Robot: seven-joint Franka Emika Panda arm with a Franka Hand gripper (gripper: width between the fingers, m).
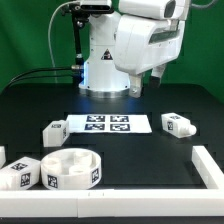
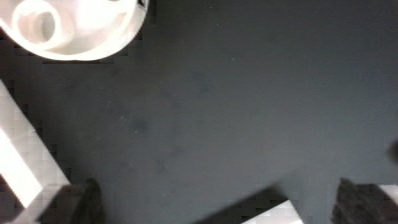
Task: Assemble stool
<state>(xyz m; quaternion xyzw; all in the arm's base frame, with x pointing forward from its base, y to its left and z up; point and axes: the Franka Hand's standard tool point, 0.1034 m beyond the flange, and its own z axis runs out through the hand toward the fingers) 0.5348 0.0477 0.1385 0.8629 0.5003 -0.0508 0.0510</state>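
Exterior view: assembly not started, as far as I can see. All the parts are loose on the black table [image 1: 40,105]. The seat [image 1: 70,168] sits at the front, toward the exterior view's left, hollow side up. It's round, so it has no long axis in plan, and its own axis is vertical. The near leg [image 1: 20,172] lies just beside it, maybe two pieces there — hard to separate. The left leg [image 1: 55,130] and right leg [image 1: 178,124] lie on their sides at either end of the marker board [image 1: 105,125], long axes roughly flat on the table, the right one skewed a bit. The rail [image 1: 212,165] borders the front and right. The gripper [image 1: 146,85] hangs above the table in front of the board, clear of every part.

Wrist view: the fingers [image 2: 71,200] are spread wide with nothing between them — just bare table under the gripper [image 2: 214,205]. The seat [image 2: 71,25] is partly cut off by the frame, well away from the fingertips, open side toward the camera. The rail [image 2: 22,140] runs along one edge.

Left to do: every leg into the seat, so effectively the whole job.
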